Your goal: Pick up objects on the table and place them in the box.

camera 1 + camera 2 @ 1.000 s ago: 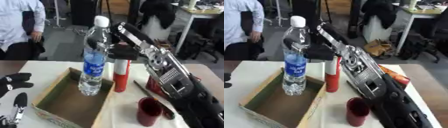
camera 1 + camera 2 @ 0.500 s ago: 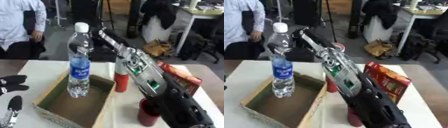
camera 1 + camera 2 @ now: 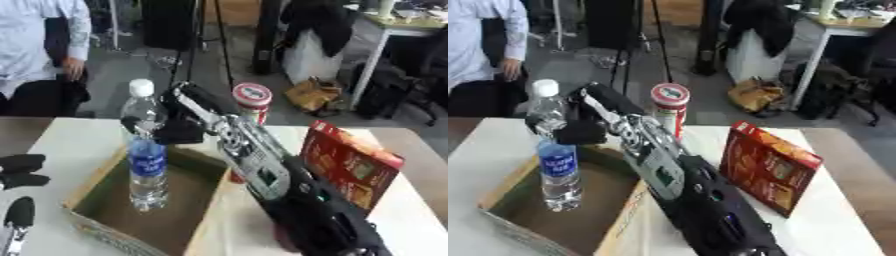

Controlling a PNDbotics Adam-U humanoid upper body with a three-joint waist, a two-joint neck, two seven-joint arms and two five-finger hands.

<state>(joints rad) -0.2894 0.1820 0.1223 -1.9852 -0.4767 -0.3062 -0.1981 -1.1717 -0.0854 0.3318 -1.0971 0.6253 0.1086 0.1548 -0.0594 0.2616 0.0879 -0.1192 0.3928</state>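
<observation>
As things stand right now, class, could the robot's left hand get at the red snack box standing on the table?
Probably not easily. The left hand hovers above the table's left edge, while the red snack box stands far right. The cardboard box, the water bottle and the right arm lie between them.

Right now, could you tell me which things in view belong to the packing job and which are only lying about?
Job:
water bottle, held by the right hand over the box
red canister
red carton

Lying about:
brown bag on the floor
white desk
</observation>
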